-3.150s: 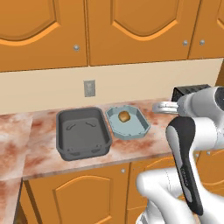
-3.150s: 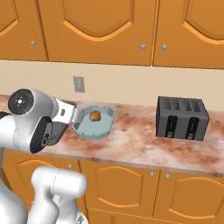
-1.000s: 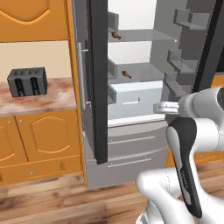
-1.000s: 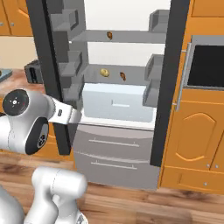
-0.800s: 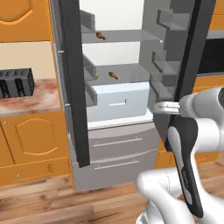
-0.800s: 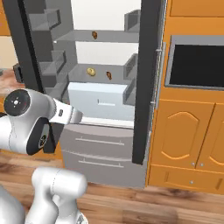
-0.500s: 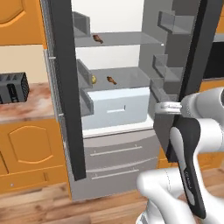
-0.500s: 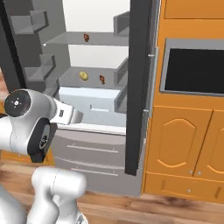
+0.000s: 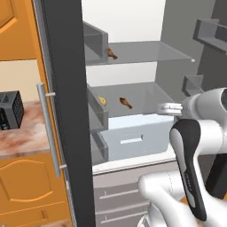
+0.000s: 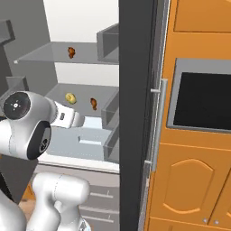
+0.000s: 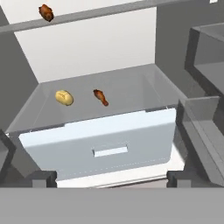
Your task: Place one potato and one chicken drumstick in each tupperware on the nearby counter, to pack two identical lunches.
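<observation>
A small yellow potato [image 11: 64, 97] lies on the middle shelf of the open fridge, with a reddish-brown chicken drumstick [image 11: 101, 97] just beside it. Both also show from the base: the potato [image 9: 102, 101] [image 10: 70, 97] and the drumstick [image 9: 126, 103] [image 10: 94, 103]. A second drumstick [image 9: 111, 53] [image 10: 71, 52] [image 11: 45, 12] rests on the shelf above. My gripper [image 11: 112, 179] is open and holds nothing, hanging in front of the fridge, short of the shelves. A strip of the counter [image 9: 22, 135] shows at the left. The tupperware is out of view.
The fridge's open dark doors stand at either side [image 9: 66, 111] [image 10: 135, 113], with grey door bins [image 11: 205, 57]. A white drawer [image 11: 105, 146] juts out below the middle shelf. A black toaster [image 9: 9, 111] sits on the counter. An oven [image 10: 203, 94] is set in orange cabinets.
The base has driven from the counter with the two containers to the open fridge, and the whole picture has kept shifting as the fridge comes closer. The arm's pose looks the same.
</observation>
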